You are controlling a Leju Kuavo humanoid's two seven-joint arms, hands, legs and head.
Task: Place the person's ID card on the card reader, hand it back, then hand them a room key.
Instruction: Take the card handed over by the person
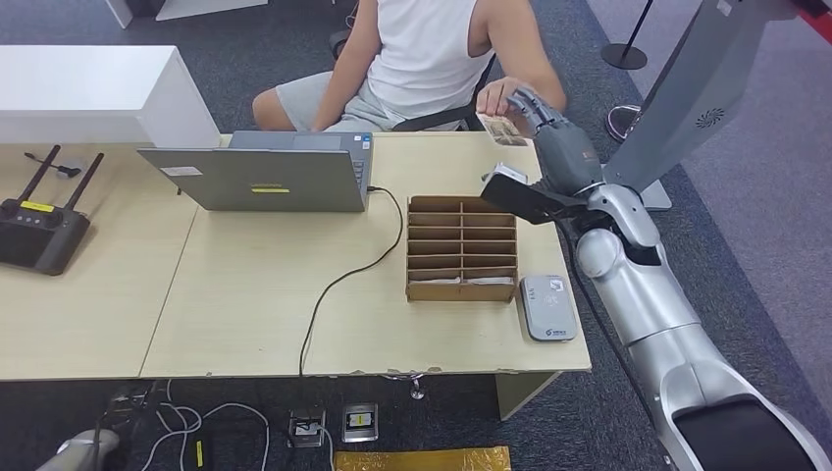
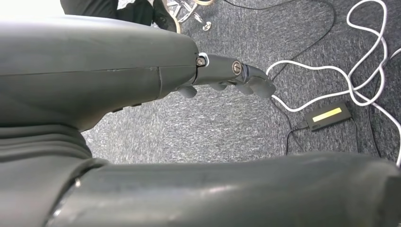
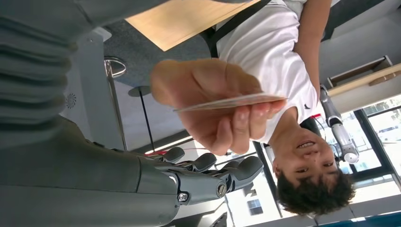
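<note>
**Operator:** At the far right corner of the table (image 1: 255,324), I have the right hand (image 1: 538,110) raised toward the seated person (image 1: 422,49). Its fingers (image 3: 222,170) are spread apart with nothing between them.

**Observer:** Where's the ID card?

**Operator:** The ID card (image 1: 504,130) sits in the person's hand (image 1: 505,96), pinched between thumb and fingers. From the right wrist view I see it edge-on (image 3: 231,101), just beside my fingers but apart from them (a clear gap shows between card and fingertips).

**Observer:** And the reader?

**Operator:** The card reader (image 1: 547,306) lies flat near the table's front right edge, just beside the cardboard sorter box (image 1: 461,248). White cards rest in the box's nearest slots; I cannot tell whether those are the room keys.

**Observer:** Left side?

**Operator:** My left hand (image 2: 227,78) hangs low beside the body, over grey carpet with white cables (image 2: 340,71) and a small black power adapter (image 2: 327,115). Its fingers are loosely curled, gripping nothing; in the head view I catch that hand (image 1: 83,449) at the bottom left corner.

**Observer:** Anything else on the table?

**Operator:** A grey laptop (image 1: 265,172) with its back toward me, a black cable (image 1: 343,280) running from it over the front edge, and a black router (image 1: 39,226) with two antennas on the left.
</note>
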